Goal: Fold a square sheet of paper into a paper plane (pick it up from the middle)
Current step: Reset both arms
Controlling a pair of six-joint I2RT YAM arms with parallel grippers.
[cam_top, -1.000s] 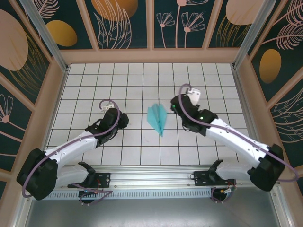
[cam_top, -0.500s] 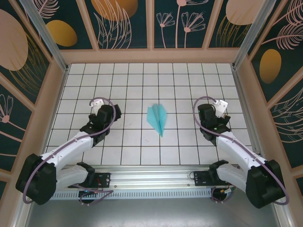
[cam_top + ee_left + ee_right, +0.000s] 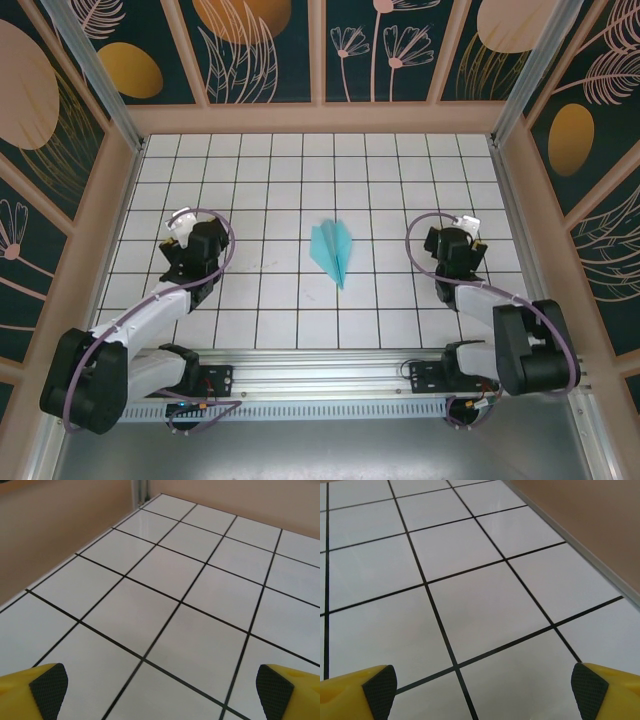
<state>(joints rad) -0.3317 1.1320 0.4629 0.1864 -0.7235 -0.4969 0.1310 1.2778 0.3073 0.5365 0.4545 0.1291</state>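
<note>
With the left hand (image 3: 160, 687) wide and empty, the paper plane (image 3: 333, 250) lying free mid-tabletop (image 3: 280, 180) and the right hand (image 3: 480, 685) wide and empty, a stray arm sweep or draught can shift or spring open the unweighted folds.

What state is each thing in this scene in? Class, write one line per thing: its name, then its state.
paper plane: folded, lying on the table between the two arms, nothing touching it.
left tool: open, empty, over bare tiles.
right tool: open, empty, over bare tiles.
</note>
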